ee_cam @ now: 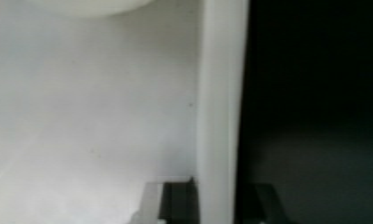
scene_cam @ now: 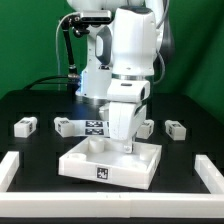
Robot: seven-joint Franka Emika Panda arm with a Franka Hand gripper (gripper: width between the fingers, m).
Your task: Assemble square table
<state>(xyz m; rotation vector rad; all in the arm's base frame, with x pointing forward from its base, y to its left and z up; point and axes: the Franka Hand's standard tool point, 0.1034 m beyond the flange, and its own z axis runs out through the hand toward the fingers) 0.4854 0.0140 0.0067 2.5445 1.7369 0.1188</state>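
White panel (scene_cam: 110, 166) is pinched by its rim in your tightly closed tool (scene_cam: 119, 141), so an off-centre pull may swivel it loose or into the legs (scene_cam: 147, 128).

Square panel (scene_cam: 108, 165) of white plastic, smooth and matt, its recessed face plain and even in the wrist view, with short legs (scene_cam: 26, 126) of the same matt white plastic, on a matt black table (scene_cam: 40, 105) — the arm (scene_cam: 135, 45) above wears a smooth, glossy white shell.
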